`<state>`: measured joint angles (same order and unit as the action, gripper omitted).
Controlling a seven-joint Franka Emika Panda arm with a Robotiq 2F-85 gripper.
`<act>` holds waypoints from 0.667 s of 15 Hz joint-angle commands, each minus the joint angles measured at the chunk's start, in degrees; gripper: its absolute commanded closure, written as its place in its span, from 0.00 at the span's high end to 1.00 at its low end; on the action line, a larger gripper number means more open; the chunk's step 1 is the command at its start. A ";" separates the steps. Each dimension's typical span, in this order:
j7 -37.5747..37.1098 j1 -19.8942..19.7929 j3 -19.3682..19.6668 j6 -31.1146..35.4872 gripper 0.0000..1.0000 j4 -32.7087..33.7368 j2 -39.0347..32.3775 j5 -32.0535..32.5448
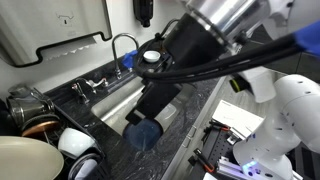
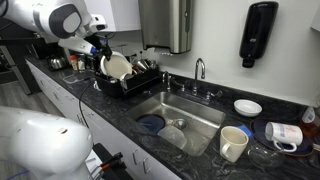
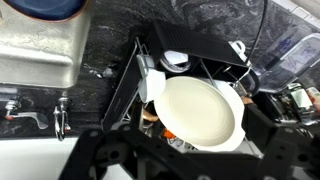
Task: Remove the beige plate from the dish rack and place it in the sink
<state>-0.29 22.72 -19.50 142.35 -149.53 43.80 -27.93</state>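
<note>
The beige plate stands tilted in the black wire dish rack. It fills the middle of the wrist view. My gripper is open, with its dark fingers spread either side of the plate's upper rim. In an exterior view the gripper hangs just above the plate in the rack, left of the steel sink. The plate and the sink also show in an exterior view, where my arm hides much of the scene.
A dark blue dish and a clear glass bowl lie in the sink. A curved faucet stands behind it. A cream cup, a white dish and a mug sit on the dark counter. White bowls are in the rack.
</note>
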 commanded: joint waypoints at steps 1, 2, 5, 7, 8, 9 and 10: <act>-4.71 -2.00 0.44 -0.06 1.00 6.23 -11.14 4.71; -5.27 -1.76 1.33 -0.95 1.00 7.46 -13.19 5.00; -3.68 1.04 4.11 -2.63 1.00 11.24 -18.55 2.24; -2.67 3.00 4.94 -3.11 1.00 13.61 -21.29 -0.80; -2.48 3.75 4.98 -3.00 1.00 14.63 -22.54 -2.47; -2.11 4.54 4.97 -2.93 1.00 15.61 -23.74 -4.40; -1.63 5.49 4.84 -2.49 1.00 16.29 -25.01 -6.84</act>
<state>-3.98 25.55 -15.50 141.08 -137.33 23.68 -29.74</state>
